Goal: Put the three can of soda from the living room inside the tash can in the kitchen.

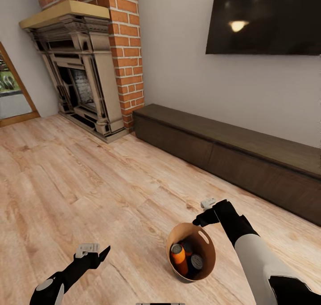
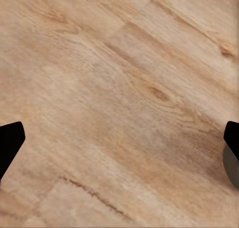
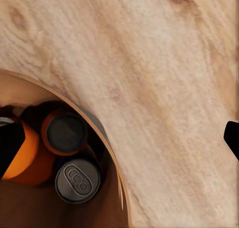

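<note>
The tash can (image 1: 203,238), a round tan-orange bin with a dark inside, stands on the wood floor of the living room. Three can of soda lie inside it: an orange one (image 1: 178,254) (image 3: 30,155), one with its dark end showing (image 3: 64,133), and one showing a grey tabbed top (image 1: 196,262) (image 3: 77,180). My right gripper (image 1: 199,219) (image 3: 122,143) hovers open over the bin's far rim, one finger over the inside and the other over the floor outside. My left gripper (image 1: 103,253) (image 2: 119,143) is open over bare floor, left of the bin.
A low dark wooden cabinet (image 1: 232,153) runs along the far wall under a black TV (image 1: 267,18). A stone fireplace (image 1: 84,82) with a red brick chimney (image 1: 129,51) stands at the back left, a doorway (image 1: 11,95) beside it. Light plank floor (image 1: 89,185) spreads around the bin.
</note>
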Controlling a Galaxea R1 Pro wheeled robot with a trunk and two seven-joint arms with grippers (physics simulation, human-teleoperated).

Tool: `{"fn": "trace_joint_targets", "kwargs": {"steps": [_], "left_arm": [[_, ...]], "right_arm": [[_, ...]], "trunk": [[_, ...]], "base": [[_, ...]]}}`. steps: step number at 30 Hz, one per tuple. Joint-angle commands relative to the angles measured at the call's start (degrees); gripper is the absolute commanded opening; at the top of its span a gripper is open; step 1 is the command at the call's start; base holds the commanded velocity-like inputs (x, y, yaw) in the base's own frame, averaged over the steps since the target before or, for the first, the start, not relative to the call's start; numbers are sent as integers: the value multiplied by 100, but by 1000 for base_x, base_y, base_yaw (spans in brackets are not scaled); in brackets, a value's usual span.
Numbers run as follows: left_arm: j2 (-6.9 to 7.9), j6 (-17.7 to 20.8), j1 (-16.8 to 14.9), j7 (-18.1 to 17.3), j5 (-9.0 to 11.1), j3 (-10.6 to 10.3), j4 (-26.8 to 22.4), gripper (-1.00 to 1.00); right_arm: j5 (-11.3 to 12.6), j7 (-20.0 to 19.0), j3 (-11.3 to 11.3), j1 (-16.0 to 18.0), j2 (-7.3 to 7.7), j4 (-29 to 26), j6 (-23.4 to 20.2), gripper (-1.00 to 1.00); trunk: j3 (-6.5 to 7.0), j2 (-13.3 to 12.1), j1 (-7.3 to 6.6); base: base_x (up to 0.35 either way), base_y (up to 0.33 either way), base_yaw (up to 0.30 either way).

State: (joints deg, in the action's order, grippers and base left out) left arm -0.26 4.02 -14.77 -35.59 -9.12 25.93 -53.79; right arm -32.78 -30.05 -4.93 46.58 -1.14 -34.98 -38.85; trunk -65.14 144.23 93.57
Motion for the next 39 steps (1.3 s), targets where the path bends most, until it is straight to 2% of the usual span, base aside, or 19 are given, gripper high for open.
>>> {"fn": "trace_joint_targets", "kwargs": {"steps": [1, 39], "left_arm": [[0, 0, 0, 0, -1, 0, 0, 100], [0, 105, -8, -9, -3, -6, -9, 100]], "right_arm": [[-1, 0, 0, 0, 0, 0, 0, 100], [-17, -18, 10, -7, 0, 0, 0, 100]], "trunk": [[23, -2, -2], [865, -53, -100]], "base": [[0, 0, 0], [0, 0, 0]]}}
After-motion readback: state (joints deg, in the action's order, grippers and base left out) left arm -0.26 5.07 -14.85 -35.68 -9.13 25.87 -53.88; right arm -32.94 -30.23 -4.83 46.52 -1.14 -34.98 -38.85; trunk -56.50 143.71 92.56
